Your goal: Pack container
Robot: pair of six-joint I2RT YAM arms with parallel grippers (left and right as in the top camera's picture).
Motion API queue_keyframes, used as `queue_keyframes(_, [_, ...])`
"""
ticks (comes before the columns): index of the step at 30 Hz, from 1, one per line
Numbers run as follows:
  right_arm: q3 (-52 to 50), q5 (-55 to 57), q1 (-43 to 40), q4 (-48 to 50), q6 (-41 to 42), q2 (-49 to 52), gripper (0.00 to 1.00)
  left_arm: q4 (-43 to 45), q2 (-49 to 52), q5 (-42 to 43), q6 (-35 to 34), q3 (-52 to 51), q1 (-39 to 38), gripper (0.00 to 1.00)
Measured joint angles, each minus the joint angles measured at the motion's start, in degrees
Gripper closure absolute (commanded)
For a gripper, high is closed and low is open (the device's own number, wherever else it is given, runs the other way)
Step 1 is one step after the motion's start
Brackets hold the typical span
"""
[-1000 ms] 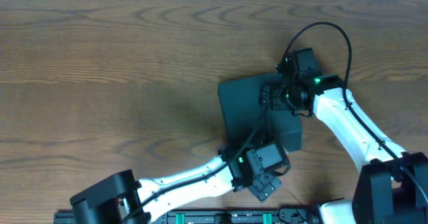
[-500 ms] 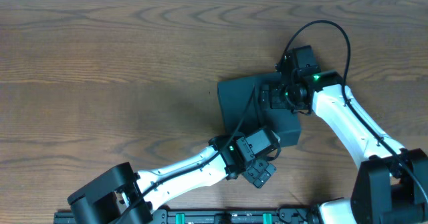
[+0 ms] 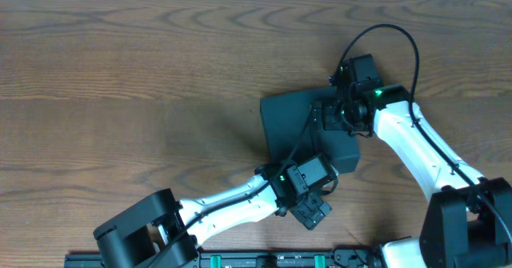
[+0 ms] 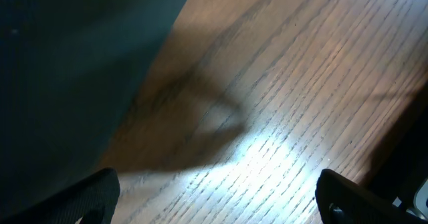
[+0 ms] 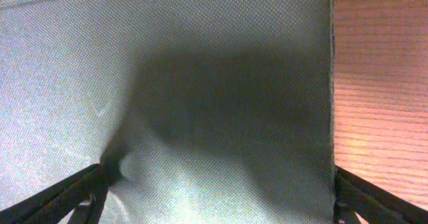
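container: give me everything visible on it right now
The container is a dark teal-green square box, matte, with a fine woven texture up close. Its flat lid is down. It lies flat on the wooden table, turned slightly askew. The right gripper hangs open over the lid by one edge; contact cannot be told. The left gripper is open beside its near edge.

container (image 3: 292, 128) on table (image 3: 120, 100), R gripper (image 3: 323, 116) above it, L gripper (image 3: 312, 213) beside near edge

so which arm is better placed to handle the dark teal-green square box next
Likely right: the right gripper, open, hangs over the dark teal-green square container; the left gripper, also open, sits off its near edge above the wooden table.
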Motion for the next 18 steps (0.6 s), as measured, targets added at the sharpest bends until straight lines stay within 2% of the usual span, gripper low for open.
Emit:
queue_keyframes(7, [0.04,0.31,0.0,0.87,0.76,0.11,0.01,1.38,1.09,-4.31,0.35,-0.07,0.13,0.05])
queue_keyframes(18, [0.09,0.42,0.0,1.29,1.44,0.13,0.01,5.27,5.27,-11.93,4.59,-0.31,3.02,0.05])
